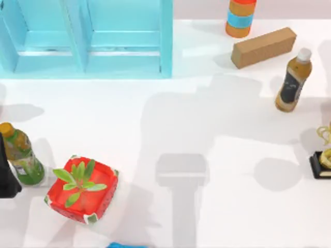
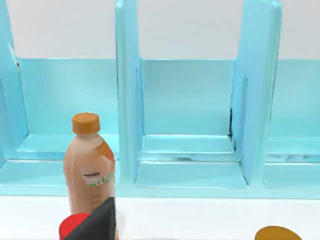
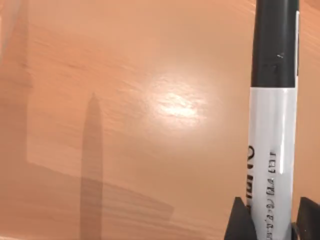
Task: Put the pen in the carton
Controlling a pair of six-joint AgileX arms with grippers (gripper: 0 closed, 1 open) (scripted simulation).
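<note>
Midway through delivery, right gripper (image 3: pixel 270 220) clamps the pen (image 3: pixel 272 125) over a wooden surface (image 3: pixel 125 100); next, lowering and release. Left gripper's (image 1: pixel 8 175) opening: cannot tell.

White tabletop (image 1: pixel 222 155) under soft shadows, blue shelving (image 1: pixel 88 39) along its far-left edge

the right gripper (image 3: pixel 270 220) shows as two matte black fingers (image 3: pixel 237 222), each a plain wedge tapering to a point, with no screws, cables or markings to be seen. the left gripper (image 2: pixel 97 222) shows as a dark charcoal angular wedge with flat faces. at the table's left edge, the left arm (image 1: pixel 6 173) is a smooth black shape.
</note>
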